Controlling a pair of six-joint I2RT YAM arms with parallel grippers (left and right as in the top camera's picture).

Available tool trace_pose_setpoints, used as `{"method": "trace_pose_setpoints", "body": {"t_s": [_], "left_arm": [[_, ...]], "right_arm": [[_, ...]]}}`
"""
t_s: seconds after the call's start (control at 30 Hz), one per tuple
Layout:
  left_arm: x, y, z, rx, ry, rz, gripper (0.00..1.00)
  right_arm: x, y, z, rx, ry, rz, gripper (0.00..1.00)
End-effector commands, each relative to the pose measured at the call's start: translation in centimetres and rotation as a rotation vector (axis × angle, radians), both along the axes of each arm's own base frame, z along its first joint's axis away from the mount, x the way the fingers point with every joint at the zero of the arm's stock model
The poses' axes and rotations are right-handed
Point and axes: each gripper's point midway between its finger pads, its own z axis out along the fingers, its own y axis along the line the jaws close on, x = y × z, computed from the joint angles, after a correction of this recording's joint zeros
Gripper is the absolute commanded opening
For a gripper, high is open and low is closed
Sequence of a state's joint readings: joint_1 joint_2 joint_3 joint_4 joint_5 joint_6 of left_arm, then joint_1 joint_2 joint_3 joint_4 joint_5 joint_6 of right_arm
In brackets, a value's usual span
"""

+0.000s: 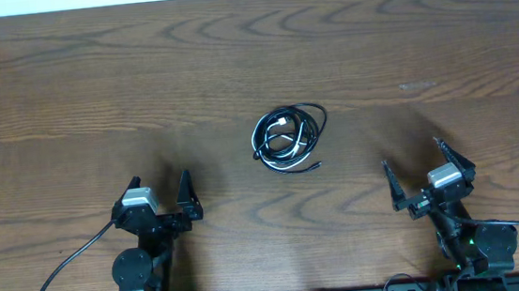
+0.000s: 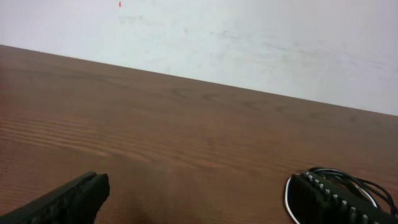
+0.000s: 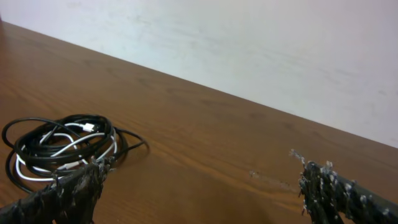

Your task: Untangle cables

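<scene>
The cables (image 1: 288, 139) lie coiled together at the middle of the table (image 1: 66, 87). Nearer, the left pincer (image 1: 162, 196) and right pincer (image 1: 422, 174) gape apart, empty. The cords look light, limp and probably slippery, so an outer loop seems the best place to pinch.

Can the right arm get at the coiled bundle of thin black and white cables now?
Probably yes: only bare wooden table lies between the open right gripper and the coiled bundle of thin black and white cables.
</scene>
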State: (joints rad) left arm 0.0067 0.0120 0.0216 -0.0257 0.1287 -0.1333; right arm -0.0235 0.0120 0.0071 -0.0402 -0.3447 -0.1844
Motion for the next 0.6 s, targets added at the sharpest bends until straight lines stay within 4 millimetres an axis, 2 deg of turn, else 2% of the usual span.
{"method": "trace_pose_setpoints", "body": {"t_s": [0.0,0.07,0.17,0.3,0.43,0.57], "left_arm": [[-0.1,-0.2,-1.5,-0.006,0.043,-0.015,0.98],[-0.1,-0.3,-1.5,-0.018,0.043,-0.021,0.98],[-0.3,-1.5,-1.2,-0.025,0.040,-0.090,0.98],[-0.5,-2.5,-0.8,-0.033,0.064,-0.143,0.98],[-0.4,-2.6,0.3,-0.037,0.094,-0.152,0.98],[-0.1,-3.8,2.4,-0.003,0.130,-0.228,0.98]], "right_arm": [[-0.2,0.5,0.4,0.015,-0.014,0.030,0.99],[-0.4,1.1,0.4,0.016,-0.012,0.062,0.99],[-0.6,1.5,0.1,0.018,0.000,0.093,0.99],[-0.6,1.5,0.4,0.080,0.016,0.090,0.99],[-0.8,1.6,1.6,0.122,0.009,0.094,0.99],[-1.0,1.8,3.6,0.119,-0.016,0.106,0.99]]}}
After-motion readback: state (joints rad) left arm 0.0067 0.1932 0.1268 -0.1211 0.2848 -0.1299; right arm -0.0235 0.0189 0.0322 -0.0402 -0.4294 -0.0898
